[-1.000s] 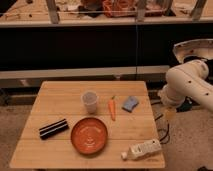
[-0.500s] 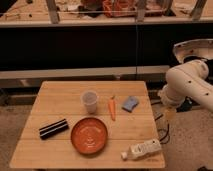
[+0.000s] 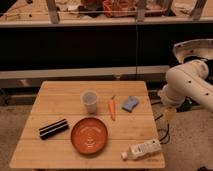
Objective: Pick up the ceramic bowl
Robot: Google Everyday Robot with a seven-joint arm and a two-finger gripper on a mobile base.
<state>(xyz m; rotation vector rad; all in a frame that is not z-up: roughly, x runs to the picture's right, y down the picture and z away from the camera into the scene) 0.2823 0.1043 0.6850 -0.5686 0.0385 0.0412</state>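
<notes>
The ceramic bowl (image 3: 89,135), wide, shallow and orange-red, rests on the wooden table (image 3: 60,95) near its front edge, a little left of centre. My white arm is folded beside the table's right edge. Its gripper (image 3: 170,115) hangs pointing down off the table's right side, well to the right of the bowl and far from it. The gripper is open and nothing is in it.
A translucent plastic cup (image 3: 89,101) stands just behind the bowl. An orange carrot (image 3: 112,108) and a blue sponge (image 3: 130,103) lie to its right. A black bar (image 3: 53,128) lies left of the bowl, and a white bottle (image 3: 142,149) lies at the front right corner. A dark counter runs behind.
</notes>
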